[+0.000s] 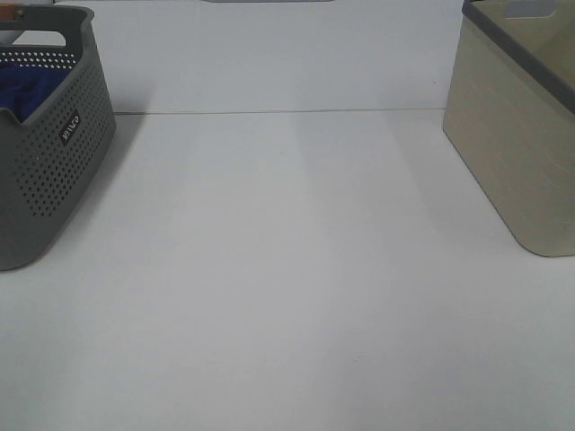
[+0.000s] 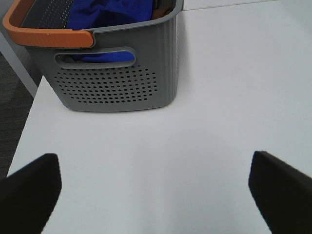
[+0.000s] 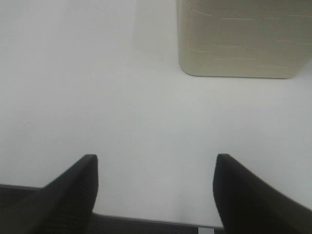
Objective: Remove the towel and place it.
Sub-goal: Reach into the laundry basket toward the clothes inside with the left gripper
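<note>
A grey perforated basket (image 1: 54,171) with an orange handle (image 2: 48,36) and a small label (image 1: 70,127) stands at the left edge of the white table (image 1: 287,296). Well apart, on the right, stands a beige bin (image 1: 521,144) with a grey rim (image 1: 512,36). Dark carpet (image 2: 12,107) shows beyond the table's edge.

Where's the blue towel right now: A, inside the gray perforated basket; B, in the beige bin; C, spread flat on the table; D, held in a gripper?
A: the towel lies bunched inside the gray basket, its blue showing through the handle slot.
</note>
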Motion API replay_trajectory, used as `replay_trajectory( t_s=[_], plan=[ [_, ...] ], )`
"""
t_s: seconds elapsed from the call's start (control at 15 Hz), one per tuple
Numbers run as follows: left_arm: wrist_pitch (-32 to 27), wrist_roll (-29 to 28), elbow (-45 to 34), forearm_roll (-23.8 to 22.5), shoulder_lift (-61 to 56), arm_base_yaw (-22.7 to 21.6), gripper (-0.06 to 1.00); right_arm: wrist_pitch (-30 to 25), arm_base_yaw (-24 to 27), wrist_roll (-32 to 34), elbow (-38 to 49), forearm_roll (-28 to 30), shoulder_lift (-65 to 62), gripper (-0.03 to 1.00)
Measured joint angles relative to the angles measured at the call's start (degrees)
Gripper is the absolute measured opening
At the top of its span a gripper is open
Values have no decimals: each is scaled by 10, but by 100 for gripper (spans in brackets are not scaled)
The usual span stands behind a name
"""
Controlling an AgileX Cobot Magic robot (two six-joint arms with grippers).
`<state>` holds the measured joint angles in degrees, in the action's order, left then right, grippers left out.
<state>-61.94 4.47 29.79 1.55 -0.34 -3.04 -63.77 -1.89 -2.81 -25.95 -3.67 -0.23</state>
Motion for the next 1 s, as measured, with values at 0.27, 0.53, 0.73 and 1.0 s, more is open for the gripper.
replay_trajectory(
  t_s=[0.27, 0.53, 0.73, 1.0],
  plan=[
    [0, 0, 0, 0, 0, 0, 99, 0, 0, 0, 0, 0, 0, 67],
    [0, 0, 0, -1, 0, 0, 99, 0, 0, 0, 0, 0, 0, 67],
    [0, 0, 0, -1, 0, 0, 99, 0, 0, 0, 0, 0, 0, 67],
    [0, 0, 0, -1, 0, 0, 99, 0, 0, 0, 0, 0, 0, 67]
  ],
)
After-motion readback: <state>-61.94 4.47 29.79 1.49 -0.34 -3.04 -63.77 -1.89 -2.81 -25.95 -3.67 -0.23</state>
